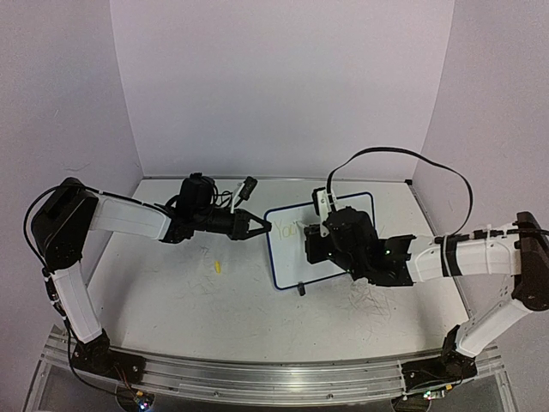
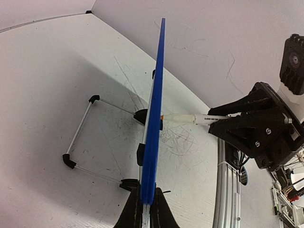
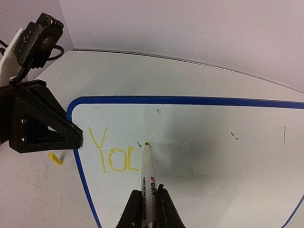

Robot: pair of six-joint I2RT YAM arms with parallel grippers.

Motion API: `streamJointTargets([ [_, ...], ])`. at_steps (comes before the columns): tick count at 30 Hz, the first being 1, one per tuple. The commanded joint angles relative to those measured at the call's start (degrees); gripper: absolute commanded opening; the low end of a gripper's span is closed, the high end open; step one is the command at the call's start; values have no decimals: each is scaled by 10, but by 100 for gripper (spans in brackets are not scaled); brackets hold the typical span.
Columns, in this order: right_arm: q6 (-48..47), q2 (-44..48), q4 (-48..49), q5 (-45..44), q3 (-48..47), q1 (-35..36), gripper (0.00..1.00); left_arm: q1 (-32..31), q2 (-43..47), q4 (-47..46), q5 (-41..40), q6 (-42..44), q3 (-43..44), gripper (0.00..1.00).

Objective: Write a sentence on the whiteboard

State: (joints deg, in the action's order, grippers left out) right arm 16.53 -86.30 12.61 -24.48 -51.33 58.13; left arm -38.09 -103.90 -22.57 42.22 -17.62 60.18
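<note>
The whiteboard (image 1: 292,262) stands tilted at the table's middle. It is edge-on and blue (image 2: 157,85) in the left wrist view, and its white face (image 3: 218,142) fills the right wrist view. My left gripper (image 1: 262,226) (image 2: 146,211) is shut on the board's left rim. My right gripper (image 3: 148,202) (image 1: 314,239) is shut on a white marker (image 3: 147,173) whose yellow tip touches the board. The sentence (image 3: 111,153) reads "Yo" in yellow plus a partly drawn letter beside the tip.
A small yellow cap (image 1: 218,267) (image 3: 55,158) lies on the table left of the board. The board's wire stand (image 2: 80,129) with black feet reaches out behind it. Walls close the back and sides. An aluminium rail (image 1: 257,374) runs along the near edge.
</note>
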Motion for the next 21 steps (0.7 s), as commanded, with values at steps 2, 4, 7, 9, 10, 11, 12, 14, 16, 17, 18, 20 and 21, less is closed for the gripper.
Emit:
streamJointTargets([
  [2,17,1,4,5,18,-2,0,-9,7,21,21,11,6,0],
  [4,21,1,3,8,25,-3,0,-9,7,21,21,11,5,0],
  [7,25,-1,3,13,32,-2,0,-9,6,21,21,11,6,0],
  [9,26,-4,2,13,35,-2,0,-9,6,21,21,10,6,0],
  [10,27,-4,3,13,36,-2,0,-9,6,21,22,10,6,0],
  [11,28,-4,2,13,37,-3,0,-9,6,21,22,11,6,0],
  [12,28,-4,1,13,38,-2,0,-9,7,21,21,11,5,0],
  [14,30,0,-2,12,42,-2,0,-9,7,21,21,11,5,0],
  [16,33,4,-6,11,47,-2,0,-9,7,21,21,11,5,0],
  [17,34,7,-8,10,49,-2,0,-9,7,21,21,11,5,0],
  [18,35,8,-9,10,52,-2,0,-9,7,21,21,11,5,0],
  [20,36,11,-12,12,56,-2,0,-9,7,21,22,11,5,0],
  [21,37,12,-13,9,57,-2,0,-9,7,21,22,11,6,0],
])
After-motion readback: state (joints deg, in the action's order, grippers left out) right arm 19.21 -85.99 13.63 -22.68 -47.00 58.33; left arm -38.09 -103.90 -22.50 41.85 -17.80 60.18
